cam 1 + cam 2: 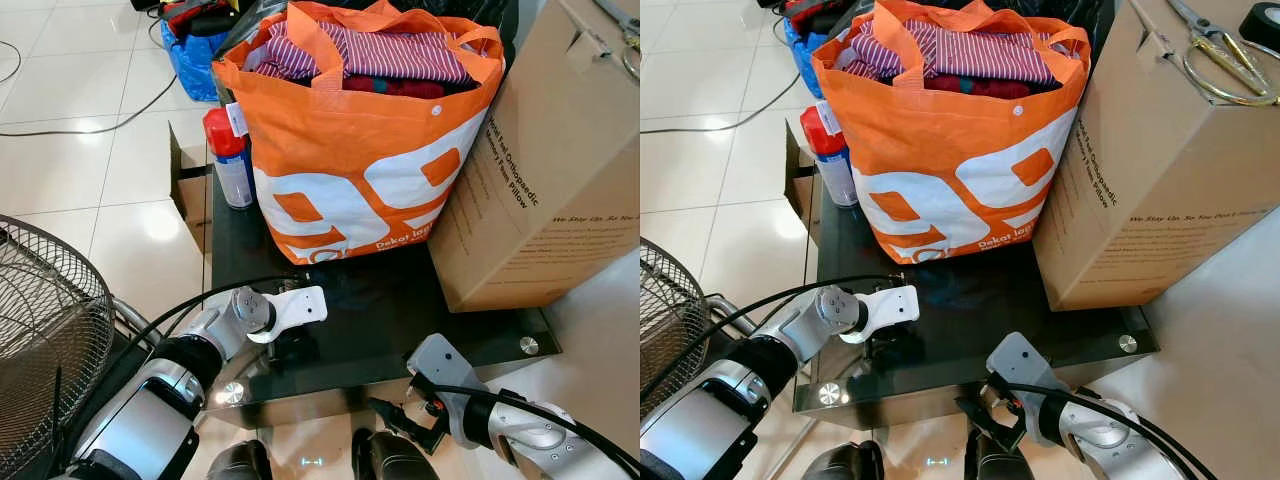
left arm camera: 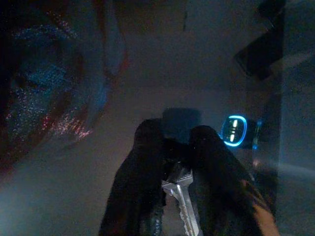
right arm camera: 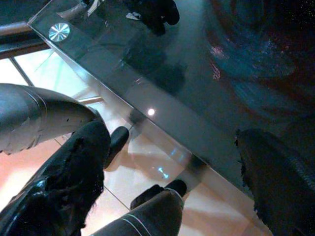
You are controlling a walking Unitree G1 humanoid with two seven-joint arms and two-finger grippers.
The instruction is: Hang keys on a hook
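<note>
The left arm reaches in low over the dark glass desk (image 1: 480,320), wrist bent so the left claw (image 2: 172,147) points down at the near part of the top. Its two black fingers (image 2: 142,162) are pressed together on the keys (image 2: 182,196): a silver key blade hangs between them, with a dark fob just above the fingertips. The keys sit right at the glass, in front of the orange bag.

To the left, on the tile floor, stands a wire fan guard (image 1: 45,320). A red-capped spray can (image 1: 230,155) stands at the desk's left edge, just beside the orange shopping bag (image 1: 360,170) stuffed with striped clothes. That bag leans against a big cardboard box (image 1: 560,170) on the right; scissors (image 1: 1215,55) lie on top of the box.

The right claw (image 3: 172,167) hangs off the desk's front edge, over the floor, its fingers well apart and gripping nothing.
</note>
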